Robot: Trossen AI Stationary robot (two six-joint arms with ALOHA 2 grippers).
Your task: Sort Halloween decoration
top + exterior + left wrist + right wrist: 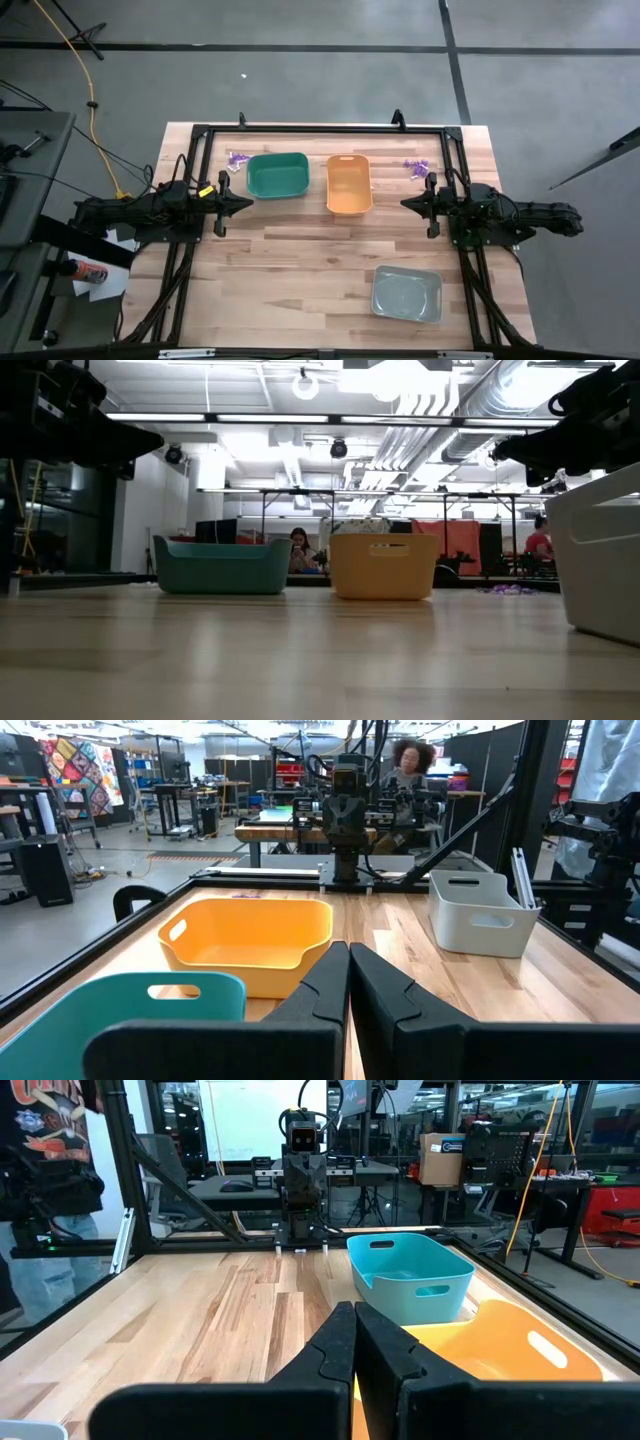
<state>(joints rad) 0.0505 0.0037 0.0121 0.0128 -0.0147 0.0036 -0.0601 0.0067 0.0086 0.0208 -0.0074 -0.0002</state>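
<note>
1. Purple trinkets [236,159] lie in a small heap near the table's [300,270] far left corner, just beside the green bin [277,175]. None of this Halloween decoration has been lifted.
2. Parked at the left edge, the left gripper [243,203] points across the table with its fingers [325,982] pressed together on nothing. It sits just on the near side of the green bin.
3. Between the arms, the green bin and the orange bin [349,184] stand side by side toward the far edge. From above both look bare inside, though tiny pieces could escape notice.
4. Toward the near right corner sits the grey bin [407,294], also looking bare.
5. A second purple heap [417,167] lies near the far right corner, just beside the orange bin's right side and close to the right arm.
6. At the right edge, the right gripper [409,203] faces the left one, its fingers [340,1342] likewise closed and holding nothing.
7. Judging by this, sorting has not begun; both arms wait.
8. The next move calls for one gripper to part its fingers, swing toward its nearer heap and come down over a single trinket. Such small loose pieces would need a precise pinch.
9. Whitish pieces are discernible in both heaps.
</note>
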